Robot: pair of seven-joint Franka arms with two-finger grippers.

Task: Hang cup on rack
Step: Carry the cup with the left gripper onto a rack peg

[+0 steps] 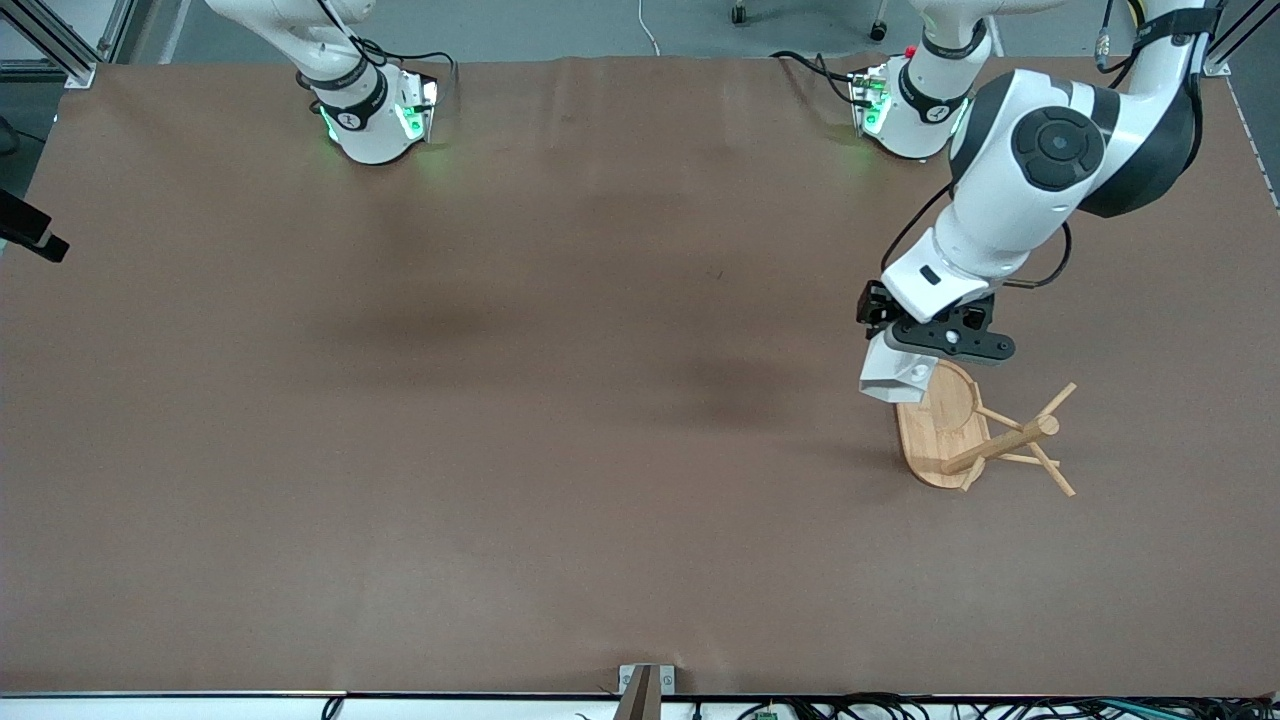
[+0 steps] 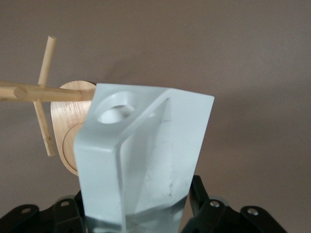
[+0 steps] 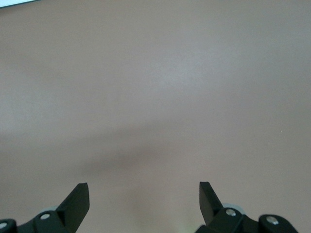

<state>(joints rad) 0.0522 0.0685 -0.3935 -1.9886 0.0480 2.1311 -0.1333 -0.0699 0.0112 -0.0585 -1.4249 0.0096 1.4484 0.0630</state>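
Observation:
My left gripper (image 1: 905, 352) is shut on the white faceted cup (image 1: 890, 377) and holds it in the air over the end of the rack's oval base (image 1: 945, 425) that lies farther from the front camera. In the left wrist view the cup (image 2: 146, 155) fills the middle between my fingers. The round hole in its handle tab (image 2: 114, 112) faces up, close to the rack's post (image 2: 39, 91). The bamboo rack (image 1: 1000, 445) stands at the left arm's end of the table, its thin pegs (image 1: 1055, 400) angled outward. My right gripper (image 3: 144, 194) hangs open over bare table with nothing in it.
Brown table covering (image 1: 500, 400) runs across the whole view. Both arm bases (image 1: 375, 110) stand along the edge farthest from the front camera. A small metal bracket (image 1: 645, 685) sits at the nearest table edge.

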